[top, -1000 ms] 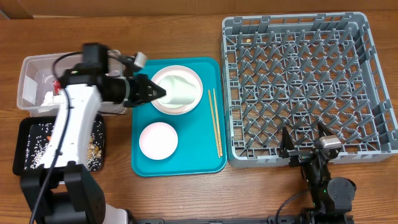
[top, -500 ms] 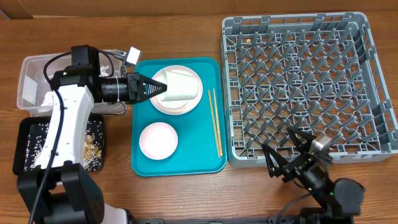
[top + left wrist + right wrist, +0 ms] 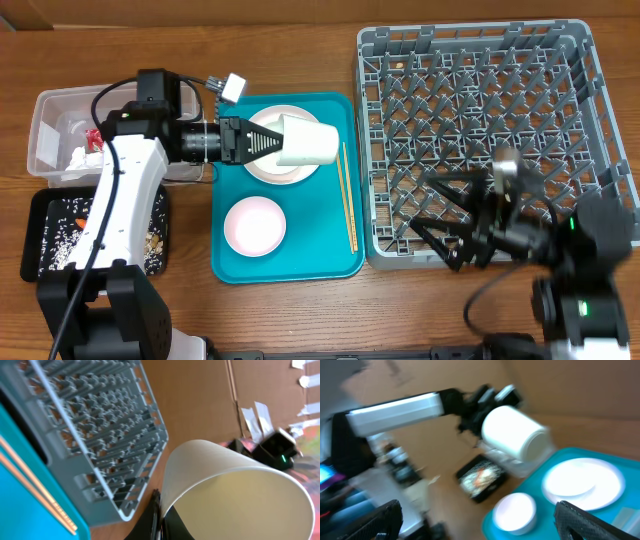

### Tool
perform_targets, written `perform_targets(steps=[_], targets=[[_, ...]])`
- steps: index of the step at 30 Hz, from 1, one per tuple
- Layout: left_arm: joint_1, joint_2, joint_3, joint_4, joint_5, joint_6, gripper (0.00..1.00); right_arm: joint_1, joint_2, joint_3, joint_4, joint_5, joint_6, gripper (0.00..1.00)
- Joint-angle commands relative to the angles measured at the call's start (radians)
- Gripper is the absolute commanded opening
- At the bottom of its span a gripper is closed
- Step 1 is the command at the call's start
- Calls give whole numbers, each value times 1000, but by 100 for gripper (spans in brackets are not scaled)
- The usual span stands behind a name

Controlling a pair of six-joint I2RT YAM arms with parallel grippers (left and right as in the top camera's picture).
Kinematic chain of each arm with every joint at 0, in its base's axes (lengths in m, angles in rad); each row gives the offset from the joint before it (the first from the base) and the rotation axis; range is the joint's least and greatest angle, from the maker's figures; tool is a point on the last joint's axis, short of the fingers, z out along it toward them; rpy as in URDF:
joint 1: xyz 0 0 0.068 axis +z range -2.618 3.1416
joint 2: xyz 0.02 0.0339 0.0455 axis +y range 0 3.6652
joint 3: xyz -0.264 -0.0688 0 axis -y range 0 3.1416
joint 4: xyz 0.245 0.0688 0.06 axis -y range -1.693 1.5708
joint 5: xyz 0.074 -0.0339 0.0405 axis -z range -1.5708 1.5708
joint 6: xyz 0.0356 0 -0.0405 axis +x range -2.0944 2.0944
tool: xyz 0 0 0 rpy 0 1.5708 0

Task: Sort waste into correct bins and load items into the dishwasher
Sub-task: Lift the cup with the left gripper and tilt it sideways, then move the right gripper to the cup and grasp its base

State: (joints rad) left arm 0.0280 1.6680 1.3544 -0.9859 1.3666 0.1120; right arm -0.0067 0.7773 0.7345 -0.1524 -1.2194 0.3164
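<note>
Clear tub (image 3: 60, 96) and black tray (image 3: 32, 215) sit at the left of the bench (image 3: 180, 40). Left gripper (image 3: 268, 144), jaws clenched on the rim of the white cup (image 3: 308, 145), holds it sideways above the plate (image 3: 265, 172) on the teal tray (image 3: 300, 265). Right gripper (image 3: 424, 205), jaws released wide, hovers over the front edge of the grey rack (image 3: 480, 90).

Rack (image 3: 480, 100) right of serving tray (image 3: 310, 250), tub (image 3: 60, 98) left, flat tray (image 3: 40, 230) before tub, chopsticks (image 3: 347, 200) on serving tray

The left jaws hold cup (image 3: 308, 146) above plate (image 3: 262, 169).
</note>
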Motion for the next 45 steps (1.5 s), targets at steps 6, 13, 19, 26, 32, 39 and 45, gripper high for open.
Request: perform_targets(steps=[6,13,19,26,32,39,45], targets=[[-83,-18,15,46,105,22,4,-6,241,48,198,-320,193,100],[-123,-18,15,76,153,18,4,-6,362,48,238,-319,181,100],[-156,-18,15,86,149,19,4,1,413,48,309,-269,182,100],[-180,-18,15,112,142,19,4,92,413,48,363,-165,178,100],[-182,-18,15,110,142,19,4,185,413,48,456,-64,174,100],[-213,-18,15,108,142,19,4,244,418,48,459,27,132,100],[-232,-18,15,111,141,20,4,275,424,48,462,44,72,99]])
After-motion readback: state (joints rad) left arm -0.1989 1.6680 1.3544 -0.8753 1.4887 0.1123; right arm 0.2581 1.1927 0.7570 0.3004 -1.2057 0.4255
